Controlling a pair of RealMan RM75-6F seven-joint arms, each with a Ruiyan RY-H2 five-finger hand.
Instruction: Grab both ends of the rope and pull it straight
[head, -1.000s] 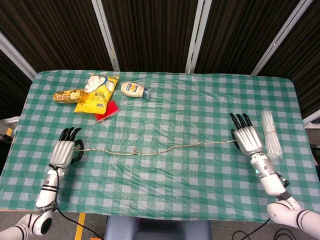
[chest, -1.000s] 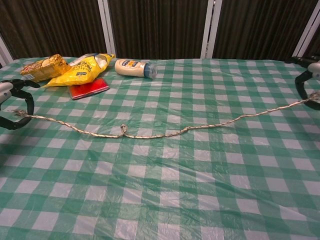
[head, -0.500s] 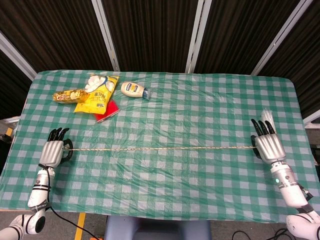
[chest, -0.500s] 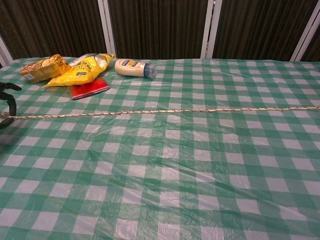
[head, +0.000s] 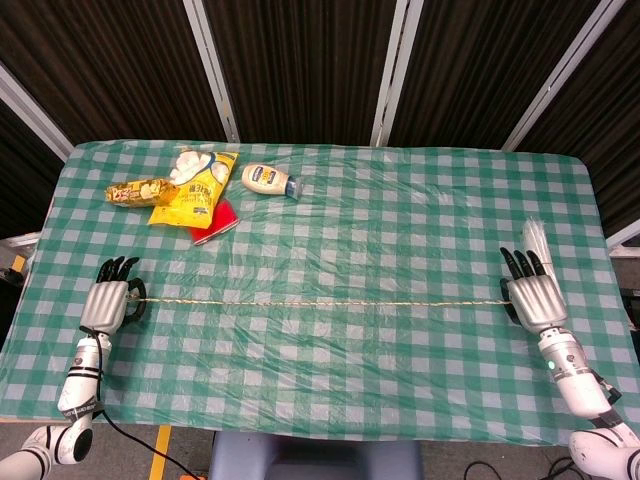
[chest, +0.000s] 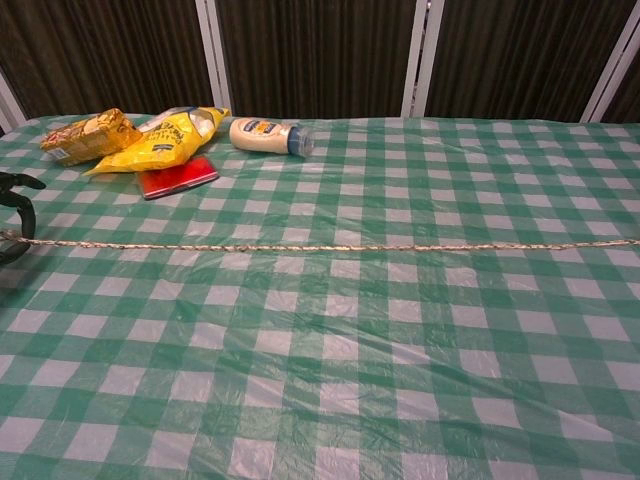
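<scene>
Pale braided rope (head: 320, 302) lies taut in a straight line across the counter (head: 400, 220), running from the left hand (head: 105, 300) to the right hand (head: 532, 295). Left hand: fingers (head: 115, 267) curl around the rope's end, gripping it at the counter's left edge. Right hand: back of the hand faces up, fingers (head: 520, 262) point away from the robot, rope end meets the hand at its thumb side and appears held there; the grip itself is hidden from above. In the chest view only dark fingertips of the left hand show at the frame edge, with the rope leaving both sides of the frame.

Well beyond the left fingers: yellow snack bag (head: 195, 190), gold wrapped packet (head: 138, 190), red flat item (head: 218, 220), white bottle (head: 270, 180) lying on its side. Just beyond the right fingers: clear plastic bundle (head: 537, 240).
</scene>
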